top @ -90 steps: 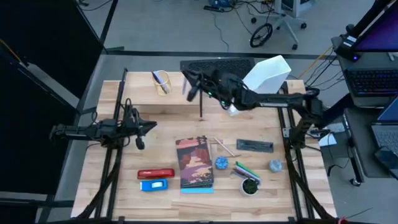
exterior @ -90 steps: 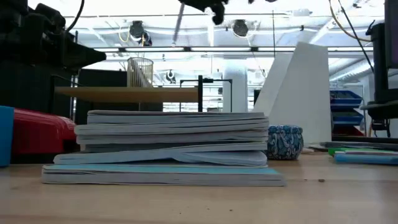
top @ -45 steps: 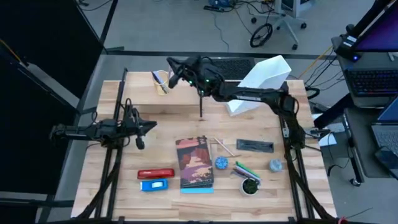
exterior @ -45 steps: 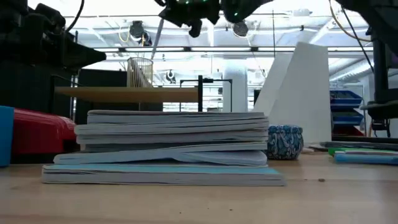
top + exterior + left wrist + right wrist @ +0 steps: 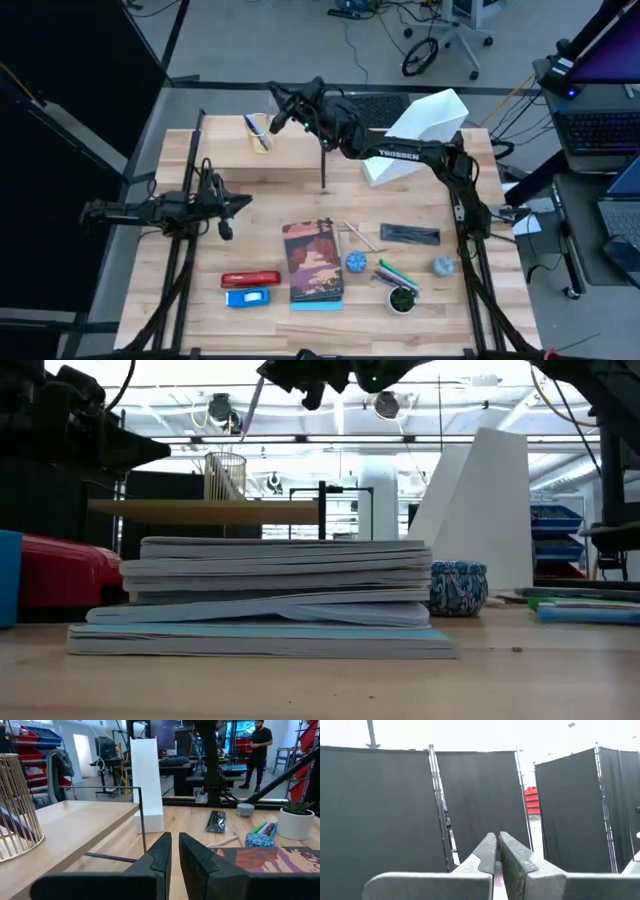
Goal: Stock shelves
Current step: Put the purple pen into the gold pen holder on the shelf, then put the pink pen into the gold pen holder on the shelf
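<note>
The shelves are a low light-wood plank shelf [image 5: 285,155] [image 5: 200,511] and a white file holder [image 5: 428,122] [image 5: 485,510] at the table's far side. A gold wire cup [image 5: 260,132] [image 5: 225,474] stands on the plank's middle. My right gripper [image 5: 279,115] [image 5: 285,372] hovers above the shelf, just right of the cup, shut on a thin grey pen [image 5: 250,406]. My left gripper [image 5: 233,203] [image 5: 175,842] waits shut near the table's left edge, holding nothing. My right gripper pinches the pen's upper end [image 5: 262,378] between its two fingers; a pale bit of the pen [image 5: 498,869] shows in the slit between them. The pen hangs slanting down below the fingers, clear of the shelf and above the wire cup.
A stack of books [image 5: 315,262] [image 5: 270,595] lies at the table's middle front. A red stapler [image 5: 250,278] and a blue item [image 5: 247,297] lie to its left. On its right are a patterned cup [image 5: 356,262], pens [image 5: 396,272], a potted plant [image 5: 402,299] and a black pouch [image 5: 408,234].
My right gripper has swung with the pen toward the table's left and far edge, from over the shelf's right end to just beside the wire cup. The pen has stayed hanging below the shut fingers.
</note>
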{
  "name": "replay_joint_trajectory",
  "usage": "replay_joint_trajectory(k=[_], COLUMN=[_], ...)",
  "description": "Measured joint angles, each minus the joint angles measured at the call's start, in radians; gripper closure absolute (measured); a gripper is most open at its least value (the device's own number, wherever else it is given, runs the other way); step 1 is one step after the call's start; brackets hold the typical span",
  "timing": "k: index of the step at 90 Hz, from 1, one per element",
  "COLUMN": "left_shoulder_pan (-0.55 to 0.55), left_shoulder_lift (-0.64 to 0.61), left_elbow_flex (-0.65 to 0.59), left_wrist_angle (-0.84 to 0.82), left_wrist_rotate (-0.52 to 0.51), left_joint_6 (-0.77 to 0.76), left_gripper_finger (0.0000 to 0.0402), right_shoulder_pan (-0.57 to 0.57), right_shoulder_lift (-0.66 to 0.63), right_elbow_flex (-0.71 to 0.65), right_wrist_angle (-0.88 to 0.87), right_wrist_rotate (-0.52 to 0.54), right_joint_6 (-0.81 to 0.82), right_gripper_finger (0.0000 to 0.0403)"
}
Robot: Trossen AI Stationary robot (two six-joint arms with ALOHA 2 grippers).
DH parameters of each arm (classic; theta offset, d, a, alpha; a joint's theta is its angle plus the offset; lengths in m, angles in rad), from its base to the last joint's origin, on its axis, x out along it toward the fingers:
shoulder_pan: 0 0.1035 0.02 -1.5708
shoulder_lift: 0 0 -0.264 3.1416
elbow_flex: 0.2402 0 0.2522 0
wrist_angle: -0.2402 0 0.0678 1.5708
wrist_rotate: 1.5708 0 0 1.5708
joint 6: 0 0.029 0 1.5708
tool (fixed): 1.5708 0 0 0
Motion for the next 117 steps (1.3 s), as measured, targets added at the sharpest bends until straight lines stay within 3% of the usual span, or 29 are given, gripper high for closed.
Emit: replay_joint_trajectory(k=[26, 51, 67, 94, 117], left_shoulder_pan=[0.0, 0.0, 0.0, 0.0, 0.0], left_shoulder_lift=[0.0, 0.0, 0.0, 0.0, 0.0], left_elbow_flex=[0.0, 0.0, 0.0, 0.0, 0.0], left_wrist_angle=[0.0, 0.0, 0.0, 0.0, 0.0], left_wrist_rotate=[-0.003, -0.003, -0.003, -0.003, -0.003], left_joint_6=[0.0, 0.0, 0.0, 0.0, 0.0], left_gripper_finger=[0.0379, 0.0379, 0.0379, 0.0379, 0.0379], right_shoulder_pan=[-0.005, -0.009, -0.01, -0.003, 0.002], right_shoulder_lift=[0.093, 0.1, 0.1, 0.035, -0.151], right_elbow_flex=[0.0, -0.002, -0.002, -0.003, -0.003], right_wrist_angle=[0.051, -0.068, -0.113, -0.177, -0.48], right_wrist_rotate=[0.0, 0.0, 0.0, -0.001, -0.002], right_joint_6=[0.057, 0.057, 0.003, -0.001, -0.019], right_gripper_finger=[0.0403, 0.039, 0.0352, 0.0244, 0.0216])
